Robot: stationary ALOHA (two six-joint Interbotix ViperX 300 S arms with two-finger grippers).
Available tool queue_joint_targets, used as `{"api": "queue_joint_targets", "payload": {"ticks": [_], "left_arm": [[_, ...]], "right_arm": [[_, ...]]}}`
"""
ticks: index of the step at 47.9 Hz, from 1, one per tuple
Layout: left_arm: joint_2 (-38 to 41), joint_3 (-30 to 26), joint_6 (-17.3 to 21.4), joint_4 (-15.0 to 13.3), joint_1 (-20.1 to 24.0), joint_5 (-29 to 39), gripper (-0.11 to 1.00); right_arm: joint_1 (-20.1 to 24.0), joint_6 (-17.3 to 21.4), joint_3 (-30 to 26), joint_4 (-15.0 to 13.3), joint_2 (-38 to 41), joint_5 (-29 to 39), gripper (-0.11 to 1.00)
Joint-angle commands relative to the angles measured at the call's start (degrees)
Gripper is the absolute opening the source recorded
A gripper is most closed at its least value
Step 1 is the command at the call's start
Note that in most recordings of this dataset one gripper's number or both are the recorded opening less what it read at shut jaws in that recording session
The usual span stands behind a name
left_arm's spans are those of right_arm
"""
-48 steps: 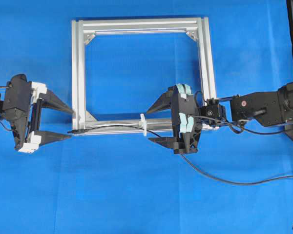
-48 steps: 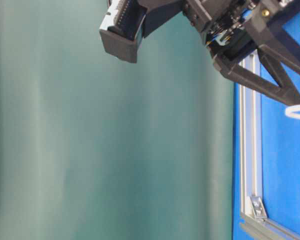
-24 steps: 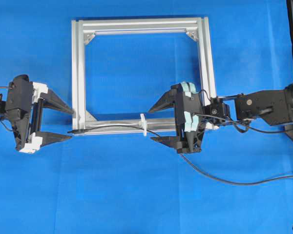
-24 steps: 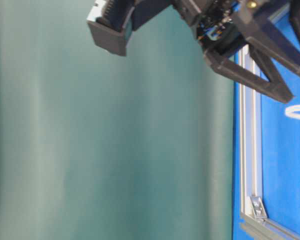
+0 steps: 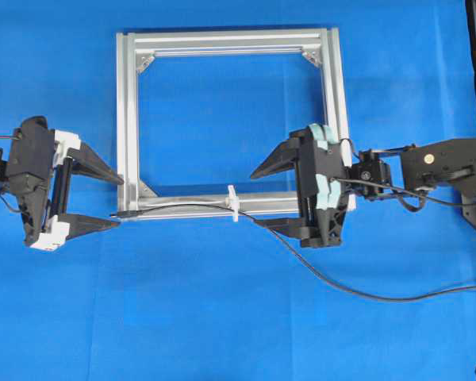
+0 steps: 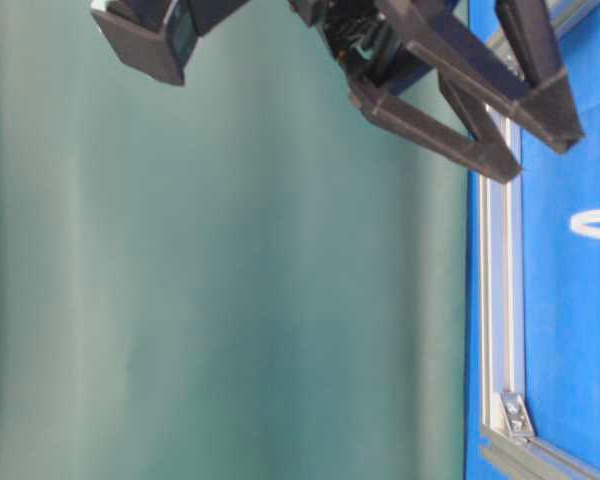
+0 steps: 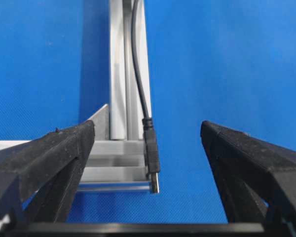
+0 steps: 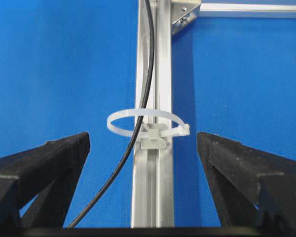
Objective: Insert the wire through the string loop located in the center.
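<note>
The wire (image 8: pixel 143 106) ran through the string loop (image 8: pixel 147 124) (both grippers (image 5: pixel 115 198) (image 5: pixel 258 197) gaped wide, holding nothing) along the frame (image 5: pixel 190 203).

You see: frame (image 5: pixel 128 119) brushed silver metal, grooved; loop (image 8: pixel 145 126) whitish translucent plastic; wire (image 7: pixel 139 74) smooth black sheath; counter (image 5: pixel 222 317) matt blue cloth; pincer fingers (image 8: pixel 44 163) rough matt black plastic.
</note>
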Motion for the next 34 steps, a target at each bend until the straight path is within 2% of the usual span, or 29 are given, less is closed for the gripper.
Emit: {"api": "queue_joint_targets", "payload": {"ticks": [1, 12, 34], "left_arm": [[-1.85, -0.79, 0.09, 0.18, 0.26, 0.62, 0.90], [-3.60, -0.97, 0.09, 0.18, 0.53, 1.14, 0.90], [-3.69, -0.97, 0.18, 0.18, 0.79, 1.67, 0.90]], "right_arm": [[0.09, -0.09, 0.00, -0.09, -2.37, -0.09, 0.96], [0.09, -0.09, 0.88, -0.09, -5.27, 1.32, 0.96], [0.09, -0.09, 1.32, -0.09, -5.71, 1.41, 0.96]]}}
